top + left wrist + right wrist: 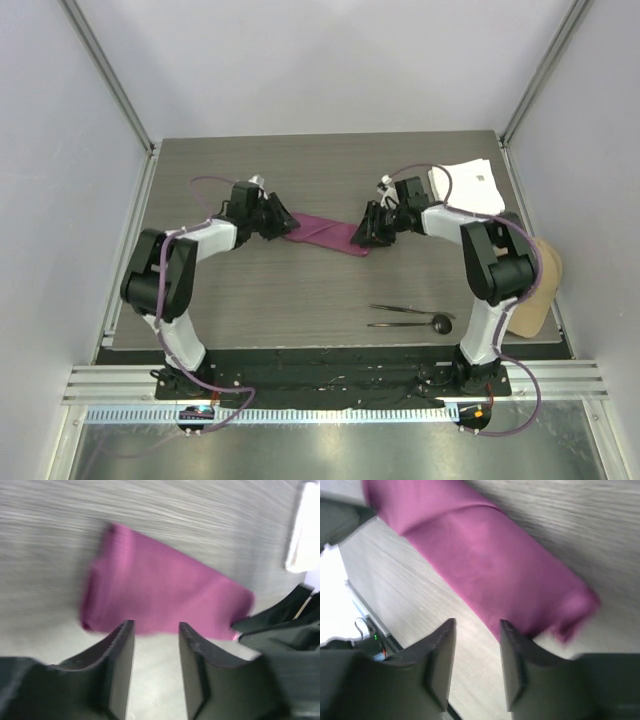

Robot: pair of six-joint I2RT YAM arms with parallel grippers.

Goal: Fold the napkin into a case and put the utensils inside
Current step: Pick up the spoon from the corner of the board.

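Evidently the fold is close to done. The napkin is laid as a long narrow strip about the middle of the desk, with the left fingers at one end and the right fingers at the other. In the wrist views both pairs of fingers are seen parted, with nothing between them and the cloth just beyond their tips, so the napkin is held by neither. The utensils are laid side by side near the desk's near edge, toward the right, well apart from the napkin. A white cloth is seen at the far right corner.

For the step to be done well, both arms should be lifted straight up, so that no layer is snagged and the strip is not dragged open. Which end serves as the mouth cannot be told from these views, so it should be checked before anything is slid in. The utensils are probably best taken by the nearer right arm, gripped at the thin handles, while the strip is pinned by the left.
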